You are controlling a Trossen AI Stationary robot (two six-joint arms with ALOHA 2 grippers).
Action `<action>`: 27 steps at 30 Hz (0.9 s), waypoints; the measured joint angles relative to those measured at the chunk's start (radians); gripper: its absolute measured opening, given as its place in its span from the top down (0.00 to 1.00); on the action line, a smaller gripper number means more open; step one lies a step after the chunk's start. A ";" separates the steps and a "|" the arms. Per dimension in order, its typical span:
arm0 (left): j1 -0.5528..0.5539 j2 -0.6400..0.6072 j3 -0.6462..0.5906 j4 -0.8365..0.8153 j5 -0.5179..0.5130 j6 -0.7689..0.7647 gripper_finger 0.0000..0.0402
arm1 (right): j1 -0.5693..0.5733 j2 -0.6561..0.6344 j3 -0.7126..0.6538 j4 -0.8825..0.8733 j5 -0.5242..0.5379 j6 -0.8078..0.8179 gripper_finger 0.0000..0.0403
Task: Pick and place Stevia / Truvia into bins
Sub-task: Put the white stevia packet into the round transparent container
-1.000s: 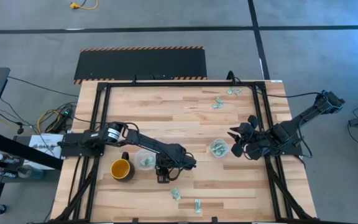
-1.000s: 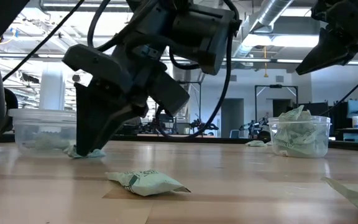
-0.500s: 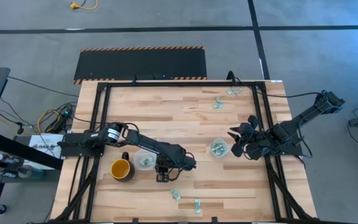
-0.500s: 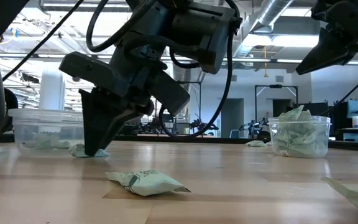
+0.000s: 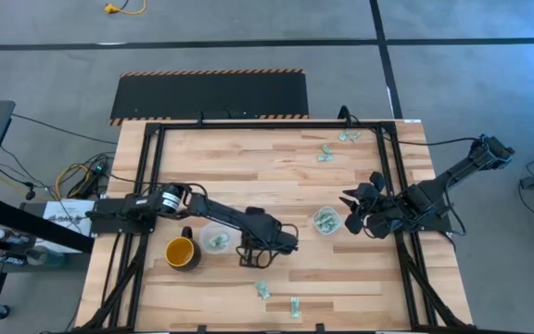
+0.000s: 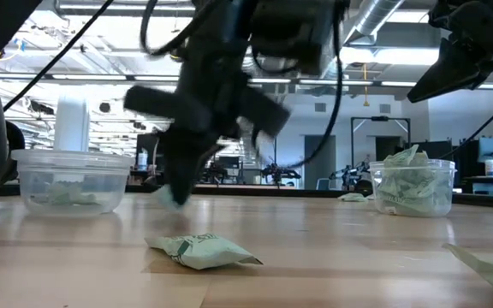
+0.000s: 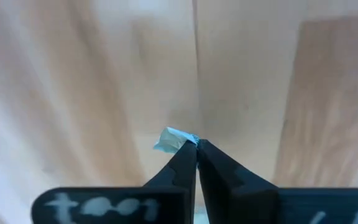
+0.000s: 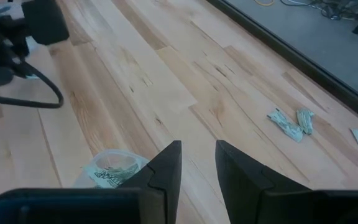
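- Left gripper (image 7: 196,144) low over the wooden table (image 5: 276,176), near its front middle; fingers (image 7: 179,168) pressed together, pinching one small pale sachet (image 7: 174,139) at the very tips
- Sachet corner sticks out just past the fingertips, crumpled, above bare wood
- High view: left gripper (image 5: 248,261) sits just beside the left clear cup (image 5: 216,239), which already holds sachets; yellow mug (image 5: 180,251) on that cup's far side from the gripper
- Low view: left gripper (image 6: 176,195) blurred, tips close to the tabletop; left clear cup (image 6: 74,178) off to its side, well clear of the tips
- Loose sachets (image 5: 278,299) lie on the table just in front of the left gripper, near the table's front edge; one crumpled one (image 6: 199,250) shows closest in the low view
- Right gripper (image 5: 353,211) hangs raised just beside the right clear cup (image 5: 325,221); fingers (image 8: 168,165) apart with a narrow gap, nothing between them
- Right clear cup (image 8: 112,168) heaped with sachets, just left of the right fingers in the wrist view
- More sachets (image 8: 292,121) well beyond the right gripper, by the table's far edge
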 joint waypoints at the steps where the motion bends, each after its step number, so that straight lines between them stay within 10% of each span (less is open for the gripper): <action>1: -0.002 -0.001 0.024 -0.013 -0.010 0.005 1.00 | 0.000 0.000 0.000 0.000 0.000 0.000 0.77; 13: -0.031 -0.012 0.238 -0.228 -0.018 -0.043 1.00 | 0.000 0.000 0.000 0.000 0.000 -0.006 0.77; 27: -0.040 -0.147 -0.018 -0.231 0.036 -0.222 1.00 | 0.000 0.000 0.000 -0.001 0.000 -0.008 0.77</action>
